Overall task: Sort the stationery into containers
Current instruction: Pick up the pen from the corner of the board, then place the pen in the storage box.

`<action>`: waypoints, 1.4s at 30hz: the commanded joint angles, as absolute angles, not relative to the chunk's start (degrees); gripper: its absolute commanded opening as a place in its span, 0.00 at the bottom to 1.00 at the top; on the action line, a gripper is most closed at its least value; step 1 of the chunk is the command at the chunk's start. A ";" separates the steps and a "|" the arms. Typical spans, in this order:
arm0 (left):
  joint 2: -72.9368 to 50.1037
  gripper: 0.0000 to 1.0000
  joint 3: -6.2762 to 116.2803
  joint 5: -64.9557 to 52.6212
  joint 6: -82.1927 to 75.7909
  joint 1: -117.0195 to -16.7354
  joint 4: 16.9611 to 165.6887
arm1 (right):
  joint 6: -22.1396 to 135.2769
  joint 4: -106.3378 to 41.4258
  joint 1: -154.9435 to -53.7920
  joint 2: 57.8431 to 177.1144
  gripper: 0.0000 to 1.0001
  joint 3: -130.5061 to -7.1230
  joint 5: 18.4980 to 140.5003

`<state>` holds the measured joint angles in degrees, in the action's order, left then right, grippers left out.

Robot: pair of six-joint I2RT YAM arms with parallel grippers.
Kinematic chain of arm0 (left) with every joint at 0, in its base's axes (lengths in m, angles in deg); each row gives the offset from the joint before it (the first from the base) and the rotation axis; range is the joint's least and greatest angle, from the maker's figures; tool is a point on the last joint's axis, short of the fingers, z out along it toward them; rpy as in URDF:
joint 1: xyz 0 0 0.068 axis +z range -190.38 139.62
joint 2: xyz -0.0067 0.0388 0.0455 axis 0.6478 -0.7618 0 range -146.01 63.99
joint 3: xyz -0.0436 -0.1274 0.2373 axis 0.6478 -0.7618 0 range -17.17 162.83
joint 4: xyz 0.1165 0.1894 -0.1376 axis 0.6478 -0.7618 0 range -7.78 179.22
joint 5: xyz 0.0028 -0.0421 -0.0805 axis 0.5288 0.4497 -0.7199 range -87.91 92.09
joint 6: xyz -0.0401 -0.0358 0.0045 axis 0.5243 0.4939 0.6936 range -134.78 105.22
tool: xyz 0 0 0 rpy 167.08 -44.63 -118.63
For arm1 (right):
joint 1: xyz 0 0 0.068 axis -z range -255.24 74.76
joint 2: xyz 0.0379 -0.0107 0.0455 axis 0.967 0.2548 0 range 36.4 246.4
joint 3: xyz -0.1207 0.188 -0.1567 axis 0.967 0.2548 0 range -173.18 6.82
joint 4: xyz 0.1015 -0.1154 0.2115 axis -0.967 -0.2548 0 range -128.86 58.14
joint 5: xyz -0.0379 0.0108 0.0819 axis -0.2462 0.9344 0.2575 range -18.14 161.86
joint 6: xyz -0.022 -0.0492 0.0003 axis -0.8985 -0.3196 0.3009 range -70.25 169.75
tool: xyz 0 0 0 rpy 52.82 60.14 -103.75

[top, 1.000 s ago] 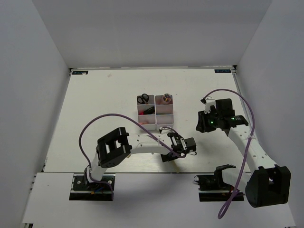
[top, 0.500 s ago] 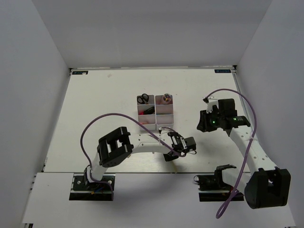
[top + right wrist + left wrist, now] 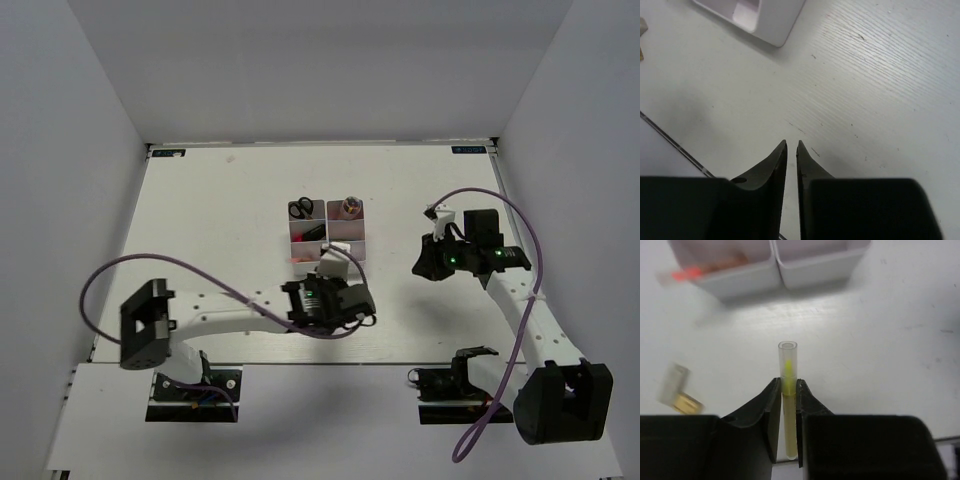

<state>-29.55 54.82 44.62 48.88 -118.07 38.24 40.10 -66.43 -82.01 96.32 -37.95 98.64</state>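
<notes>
My left gripper (image 3: 787, 382) is shut on a thin yellow marker with a clear cap (image 3: 788, 357), which points at the white bins (image 3: 805, 267) just ahead. In the top view this gripper (image 3: 338, 272) sits at the near end of the bin cluster (image 3: 326, 248). Black-handled scissors (image 3: 300, 209) and a marker (image 3: 350, 207) stand in the two far bins. A pink pencil (image 3: 685, 274) pokes out by the near left bin. A small tan piece (image 3: 680, 392) lies on the table to the left. My right gripper (image 3: 792, 144) (image 3: 426, 268) is shut and empty, right of the bins.
The right wrist view shows a bin corner (image 3: 760, 15) at the top left and bare scratched table. A purple cable (image 3: 170, 265) loops over the left arm. White walls close in the table on three sides.
My left arm has swung round: its elbow went far left and its gripper moved from the near right of the bins up to their near end. The right gripper barely moved.
</notes>
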 commanded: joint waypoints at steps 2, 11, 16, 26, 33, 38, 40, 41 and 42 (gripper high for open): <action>-17.44 0.00 40.54 57.90 15.18 -114.57 62.37 | 34.73 -67.63 -81.92 94.93 0.20 -37.22 105.60; -13.62 0.00 25.63 46.66 -7.22 -100.51 104.23 | 33.32 -68.25 -81.75 97.04 0.23 -37.21 107.19; -14.67 0.00 27.57 40.24 -6.43 -98.21 108.72 | 32.97 -68.07 -81.66 97.57 0.23 -37.13 107.10; -18.18 0.00 26.96 36.20 -9.42 -94.17 120.37 | 32.88 -68.42 -81.48 98.19 0.23 -37.21 107.45; -22.75 0.00 23.79 33.83 -10.03 -91.53 128.49 | 32.44 -68.60 -81.04 98.27 0.23 -37.13 108.24; -22.58 0.00 20.72 31.89 -6.79 -90.39 130.53 | 32.44 -68.69 -80.60 98.36 0.23 -37.13 108.60; -22.15 0.06 17.74 30.75 -6.26 -90.74 133.51 | 32.35 -68.69 -80.69 98.45 0.23 -37.12 108.77; -21.88 0.12 17.03 30.66 -5.73 -91.00 134.04 | 32.44 -68.77 -80.60 98.62 0.23 -37.04 108.86; -21.71 0.25 15.89 30.92 -5.47 -91.00 134.22 | 32.18 -68.86 -80.60 98.71 0.23 -37.12 109.03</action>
